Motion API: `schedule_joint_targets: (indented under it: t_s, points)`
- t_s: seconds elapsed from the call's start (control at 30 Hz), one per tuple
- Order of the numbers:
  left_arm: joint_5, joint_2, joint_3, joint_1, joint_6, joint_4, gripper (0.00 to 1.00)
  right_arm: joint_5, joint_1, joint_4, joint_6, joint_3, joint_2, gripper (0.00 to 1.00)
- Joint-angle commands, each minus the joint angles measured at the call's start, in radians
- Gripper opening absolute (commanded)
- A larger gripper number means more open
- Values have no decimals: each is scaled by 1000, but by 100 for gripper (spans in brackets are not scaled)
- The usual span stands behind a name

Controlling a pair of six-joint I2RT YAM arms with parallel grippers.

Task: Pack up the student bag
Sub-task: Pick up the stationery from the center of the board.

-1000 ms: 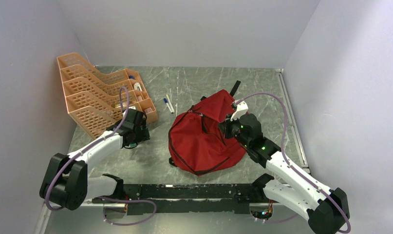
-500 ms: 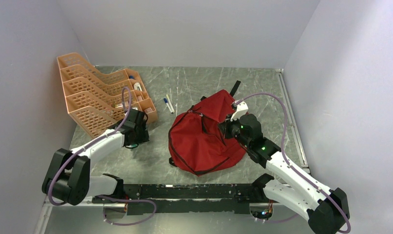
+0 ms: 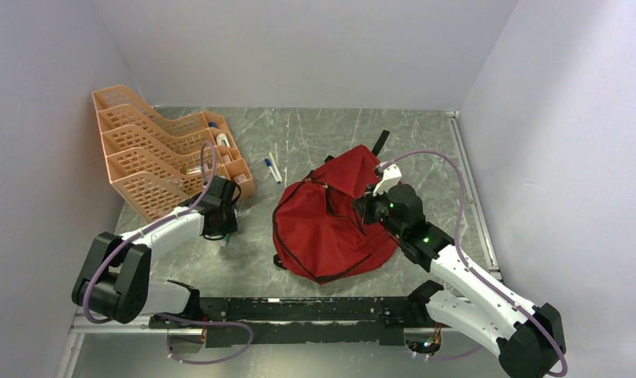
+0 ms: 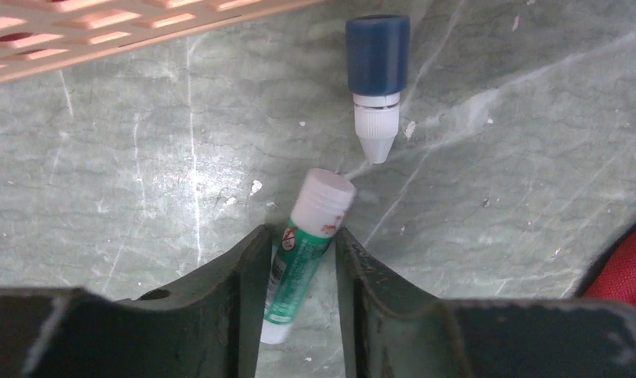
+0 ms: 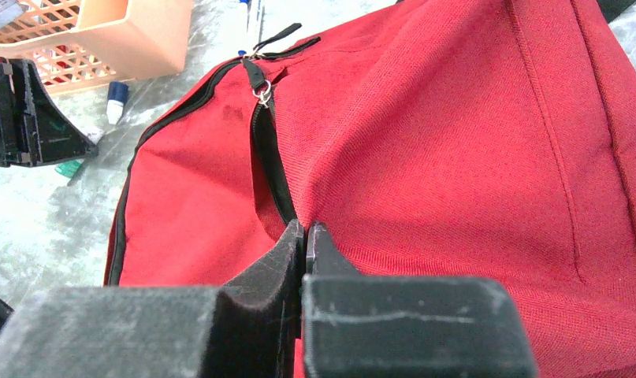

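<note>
The right tool (image 5: 305, 236) is pressed together right on the black zipper (image 5: 261, 150) edge of the student bag (image 5: 456, 157), and honestly that seam looks like the place to grab. The bag is soft floppy fabric, so I'd expect it to sag and drag on the table (image 4: 496, 157) rather than lift as one piece, and it's probably light while it's this slack. It lies just right of centre in the top view. The left tool (image 4: 301, 235) has its jaws either side of a green glue stick (image 4: 293, 276); can't tell if it's actually pinching. Beyond that there's a blue-capped nozzle thing (image 4: 376, 63), then the orange tray rack (image 4: 102, 31) at upper left. The stick's label has a small round red mark and white print, unreadable. No brand visible on the bag.
</note>
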Motion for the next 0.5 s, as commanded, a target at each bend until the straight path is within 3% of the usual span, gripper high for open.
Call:
schedule_joint_targets:
  t_s: [0.0, 0.23, 0.27, 0.3, 0.33, 0.47]
  points:
    - [33, 5, -5, 9, 6, 26, 37, -21, 5, 27, 9, -6, -8, 0]
    - [71, 10, -12, 9, 25, 45, 25, -21, 5, 26, 9, -5, -10, 0]
    - [83, 11, -14, 9, 30, 52, 20, -21, 5, 25, 9, -5, -12, 0]
    - [101, 12, -16, 9, 38, 59, 8, -19, 5, 24, 8, -5, -12, 0]
    - [117, 11, -16, 9, 44, 66, 5, -18, 5, 23, 8, -5, -13, 0]
    - [202, -27, -1, 8, 66, 60, 5, -15, 5, 18, 10, -2, -19, 0]
